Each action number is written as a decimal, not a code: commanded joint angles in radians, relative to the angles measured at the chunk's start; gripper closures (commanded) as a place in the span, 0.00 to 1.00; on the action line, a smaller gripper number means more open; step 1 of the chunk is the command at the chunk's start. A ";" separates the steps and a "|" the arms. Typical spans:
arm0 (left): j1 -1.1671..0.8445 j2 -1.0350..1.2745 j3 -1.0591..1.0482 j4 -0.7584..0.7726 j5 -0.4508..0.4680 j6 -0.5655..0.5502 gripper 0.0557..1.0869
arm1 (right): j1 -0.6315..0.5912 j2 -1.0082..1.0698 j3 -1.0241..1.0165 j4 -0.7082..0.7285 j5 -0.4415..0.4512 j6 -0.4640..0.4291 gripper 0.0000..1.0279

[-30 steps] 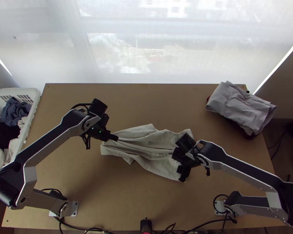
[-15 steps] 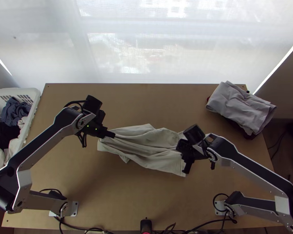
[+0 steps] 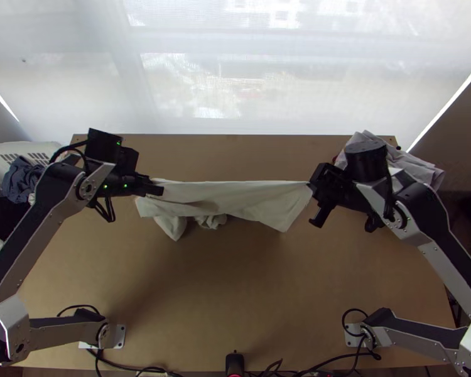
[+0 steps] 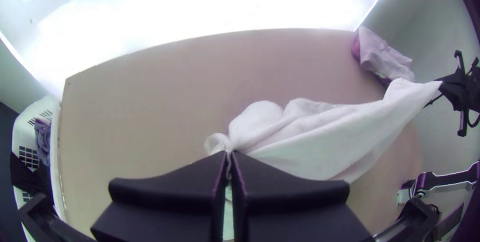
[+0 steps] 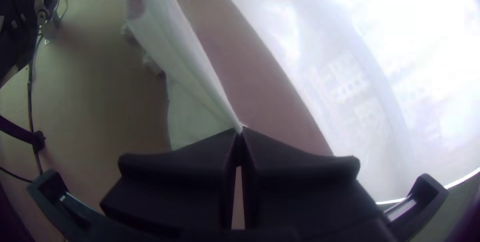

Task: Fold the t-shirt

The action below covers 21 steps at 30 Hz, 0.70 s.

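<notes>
Between the two grippers a white t-shirt (image 3: 235,196) hangs stretched in a band above the table, its lower parts drooping in loose bunches. My left gripper (image 3: 155,187) is shut on its left end; in the left wrist view the left gripper (image 4: 230,159) pinches a gathered bit of the t-shirt (image 4: 320,142). At the cloth's right upper corner is my right gripper (image 3: 313,186), and in the right wrist view the right gripper (image 5: 239,133) has its fingertips together on that corner of the t-shirt (image 5: 190,86).
A folded grey cloth (image 3: 417,168) lies at the table's far right corner, partly behind the right arm. A white basket (image 3: 22,149) with dark and light clothes stands off the left edge. A small black device (image 3: 235,363) sits at the table's near edge (image 3: 198,364).
Both grippers have moved apart and toward the table's far side, the right one farther. The t-shirt, loosely bunched between them before, has been drawn taut along its upper edge.
</notes>
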 commanded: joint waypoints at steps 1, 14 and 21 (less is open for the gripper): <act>0.060 -0.057 0.159 0.012 0.000 0.019 0.96 | 0.019 0.021 0.251 -0.004 0.066 -0.023 0.97; 0.166 -0.167 0.457 0.076 -0.020 0.036 0.83 | 0.159 -0.036 0.373 0.226 0.271 -0.126 0.97; 0.130 -0.233 0.589 0.076 -0.020 0.040 0.68 | 0.203 -0.100 0.364 0.298 0.337 -0.138 0.97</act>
